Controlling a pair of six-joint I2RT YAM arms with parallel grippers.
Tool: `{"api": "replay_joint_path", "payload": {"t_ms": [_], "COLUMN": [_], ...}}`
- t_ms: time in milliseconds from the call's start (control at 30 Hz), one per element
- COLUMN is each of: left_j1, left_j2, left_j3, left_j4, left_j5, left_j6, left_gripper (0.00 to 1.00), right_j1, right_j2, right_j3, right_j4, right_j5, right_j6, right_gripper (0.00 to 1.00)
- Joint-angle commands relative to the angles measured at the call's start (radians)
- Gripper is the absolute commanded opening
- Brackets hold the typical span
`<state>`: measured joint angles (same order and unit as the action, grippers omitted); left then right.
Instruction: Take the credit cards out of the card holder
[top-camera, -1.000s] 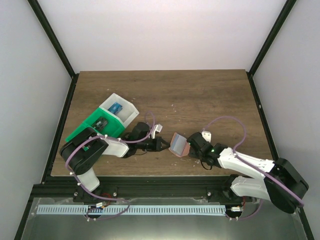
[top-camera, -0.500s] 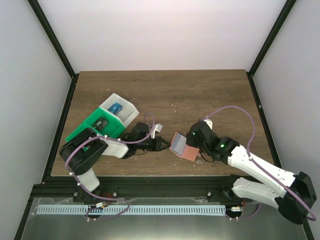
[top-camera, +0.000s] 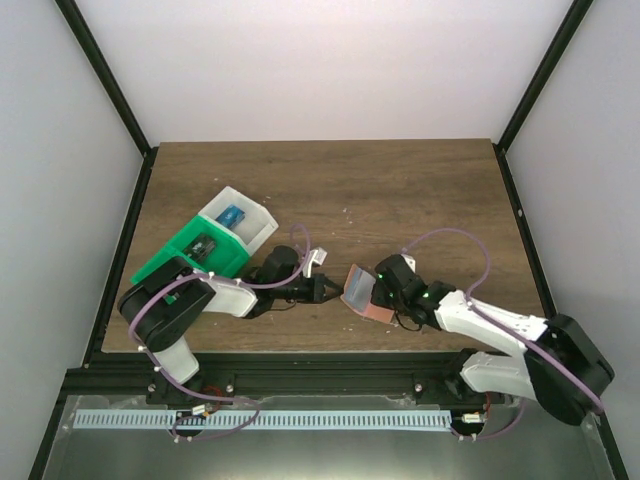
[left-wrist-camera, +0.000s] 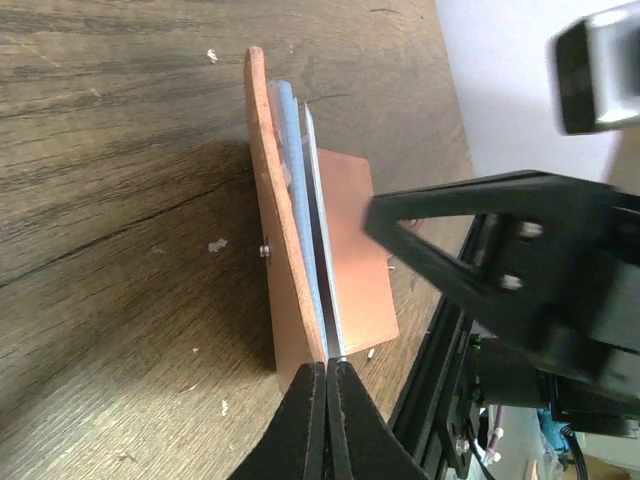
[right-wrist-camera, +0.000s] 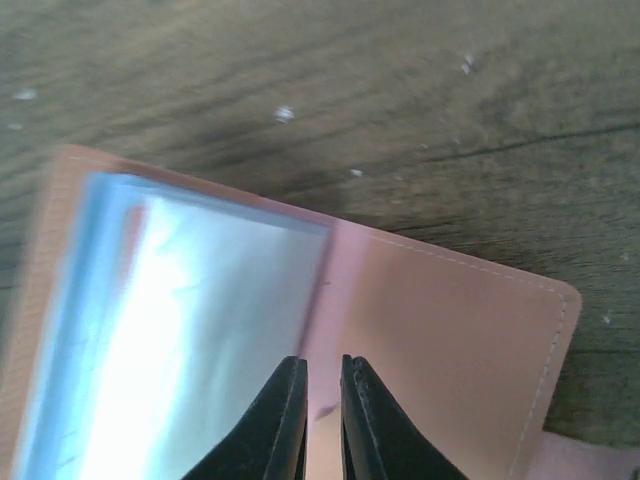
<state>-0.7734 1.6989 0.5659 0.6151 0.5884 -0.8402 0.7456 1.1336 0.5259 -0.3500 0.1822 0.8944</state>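
A robot test cell is indicated: white panels (top-camera: 320, 60), black frame (top-camera: 105, 80), wooden table (top-camera: 400, 190).

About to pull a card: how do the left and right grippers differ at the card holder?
The left gripper is shut, tips meeting at the card holder's raised edge; the right gripper shows a slit between its jaws. The left gripper meets the holder edge-on; the right gripper faces its open inside, beside the clear sleeve. Both are at the holder; whether either grips it is unclear.
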Motion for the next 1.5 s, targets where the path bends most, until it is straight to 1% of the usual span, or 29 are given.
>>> {"api": "replay_joint_path", "payload": {"t_ms": [0, 100, 233, 333, 567, 600, 633, 700, 767, 800, 900, 1033, 1100, 1233, 1367, 1467], "left_j1": [-0.018, -0.025, -0.027, -0.027, -0.027, -0.027, -0.027, -0.026, -0.027, -0.027, -0.026, -0.027, -0.026, -0.027, -0.027, -0.027], "left_j2": [-0.017, -0.011, 0.01, 0.023, 0.064, 0.068, 0.067, 0.057, 0.037, 0.024, -0.019, -0.104, -0.161, -0.312, -0.465, -0.539], "left_j3": [0.006, 0.011, 0.009, 0.008, 0.035, 0.037, 0.034, 0.025, 0.014, 0.01, -0.008, -0.03, -0.049, -0.097, -0.145, -0.166], "left_j4": [0.046, 0.048, 0.058, 0.072, 0.055, 0.05, 0.049, 0.047, 0.03, 0.015, -0.03, -0.148, -0.2, -0.303, -0.38, -0.426], "left_j5": [0.017, 0.021, 0.017, 0.019, 0.011, 0.01, 0.009, 0.001, -0.013, -0.024, -0.052, -0.092, -0.114, -0.191, -0.278, -0.338], "left_j6": [-0.003, -0.002, 0.005, 0.005, 0.034, 0.036, 0.038, 0.039, 0.05, 0.057, 0.073, 0.073, 0.067, 0.054, 0.055, 0.071], "left_gripper": [0.0, 0.0, 0.13, 0.27, 0.37, 0.37, 0.34, 0.22, 0.05, 0.0, 0.0, 0.0, 0.0, 0.0, 0.0, 0.0], "right_j1": [-0.075, -0.086, -0.086, -0.086, -0.087, -0.087, -0.088, -0.088, -0.087, -0.088, -0.086, -0.086, -0.086, -0.082, -0.071, -0.065], "right_j2": [0.077, 0.112, 0.114, 0.131, 0.119, 0.119, 0.119, 0.122, 0.129, 0.141, 0.175, 0.15, 0.135, 0.156, 0.227, 0.273], "right_j3": [-0.069, -0.104, -0.167, -0.184, -0.189, -0.188, -0.188, -0.19, -0.191, -0.187, -0.168, -0.152, -0.133, -0.118, -0.084, -0.059], "right_j4": [0.185, 0.275, 0.387, 0.402, 0.393, 0.392, 0.391, 0.399, 0.421, 0.428, 0.445, 0.468, 0.473, 0.516, 0.524, 0.528], "right_j5": [-0.098, -0.147, -0.198, -0.22, -0.213, -0.212, -0.212, -0.226, -0.26, -0.283, -0.338, -0.424, -0.48, -0.559, -0.563, -0.561], "right_j6": [-0.054, -0.087, -0.113, -0.121, -0.122, -0.123, -0.123, -0.128, -0.14, -0.147, -0.147, -0.149, -0.171, -0.18, -0.187, -0.188], "right_gripper": [0.11, 0.1, 0.1, 0.1, 0.1, 0.1, 0.1, 0.1, 0.1, 0.11, 0.11, 0.15, 0.17, 0.18, 0.2, 0.21]}}
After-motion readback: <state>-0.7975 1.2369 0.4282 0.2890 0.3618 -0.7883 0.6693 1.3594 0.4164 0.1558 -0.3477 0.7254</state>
